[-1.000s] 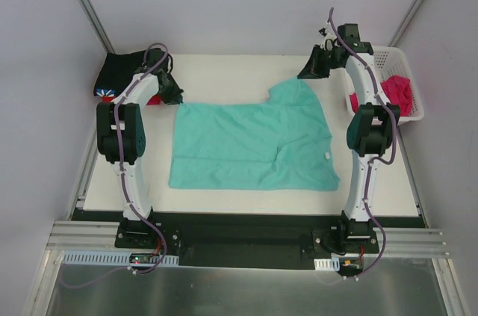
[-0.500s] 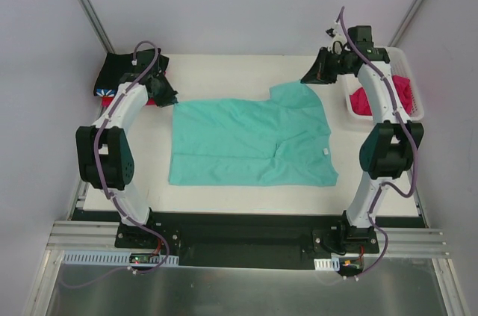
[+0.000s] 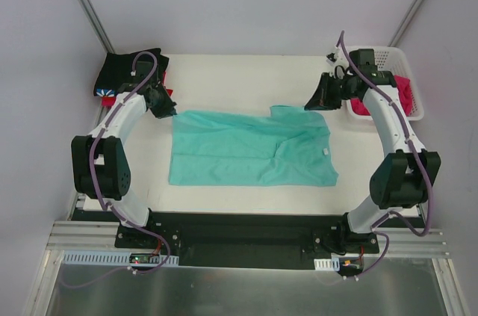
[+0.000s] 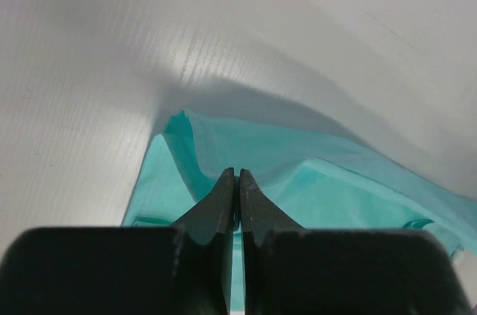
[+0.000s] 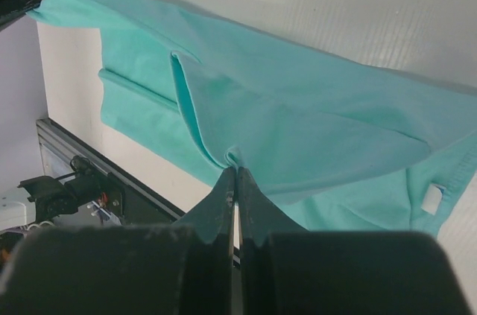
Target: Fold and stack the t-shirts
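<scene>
While both arms reached out over the white table [image 3: 231, 77], the teal-green t-shirt [image 3: 246, 155] lay spread across the middle of it, its near part flat and its far edge taken up at both ends. The left gripper [image 4: 237, 175] had its jaws pressed tight together with a fold of teal cloth pinched right at the tips, and the fabric tented up toward them in the wrist view. The right gripper [image 5: 236, 172] matched it on the other side: its jaws were closed on a gathered pucker of the shirt, and cloth sloped away beyond in a long sheet toward the far corner, where the left gripper's dark tip just poked into that same view. (From overhead, both pairs of dark fingertips could be made out at the shirt's far edge.) How much cloth sat between the jaws was hard to say, since the fingers hid it. A small white label [image 5: 432, 197] showed near the shirt's right side. At the far left corner the black t-shirt [image 3: 131, 69] sat in a heap, partly behind the left arm, with only a sliver of the red t-shirt [image 3: 110, 98] peeking out at its near edge. At the far right the magenta-pink t-shirt [image 3: 405, 90] lay in the white basket [image 3: 396, 50], largely blocked by the right arm.
</scene>
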Robot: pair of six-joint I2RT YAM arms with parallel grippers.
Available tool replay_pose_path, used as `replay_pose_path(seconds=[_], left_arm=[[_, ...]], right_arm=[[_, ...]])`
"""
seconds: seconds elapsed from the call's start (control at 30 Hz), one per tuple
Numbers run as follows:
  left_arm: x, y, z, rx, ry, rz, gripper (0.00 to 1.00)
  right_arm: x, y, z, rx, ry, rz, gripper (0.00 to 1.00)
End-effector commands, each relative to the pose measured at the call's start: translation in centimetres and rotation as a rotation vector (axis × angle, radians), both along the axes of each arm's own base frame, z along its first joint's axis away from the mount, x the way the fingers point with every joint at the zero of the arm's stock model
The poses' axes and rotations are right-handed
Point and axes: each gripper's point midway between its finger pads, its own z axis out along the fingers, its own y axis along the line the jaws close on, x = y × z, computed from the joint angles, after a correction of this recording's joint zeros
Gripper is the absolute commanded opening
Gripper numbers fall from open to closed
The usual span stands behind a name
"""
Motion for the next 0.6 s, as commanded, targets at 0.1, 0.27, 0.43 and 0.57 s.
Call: replay_pose_path(seconds=[0.1, 0.27, 0.43, 0.57], left_arm=[[-0.4, 0.6, 1.4, 0.003, -0.047, 0.011, 0.0], [-1.0, 0.5, 0.7, 0.002, -0.033, 0.01, 0.0], [-2.5, 0.7, -0.5, -0.001, -0.025, 0.028, 0.0], [-3.5, 1.2, -0.7, 0.02, -0.033, 0.046, 0.0]], right_arm=[[-2.3, -2.1, 1.0, -0.11, -0.043, -0.034, 0.01], [-3.7, -3.1, 0.3, -0.156, -0.014, -0.068, 0.01], [-5.7, -4.2, -1.0, -0.209, 0.019, -0.092, 0.01], [-7.0, -4.8, -2.2, -0.249, 0.056, -0.1, 0.01]])
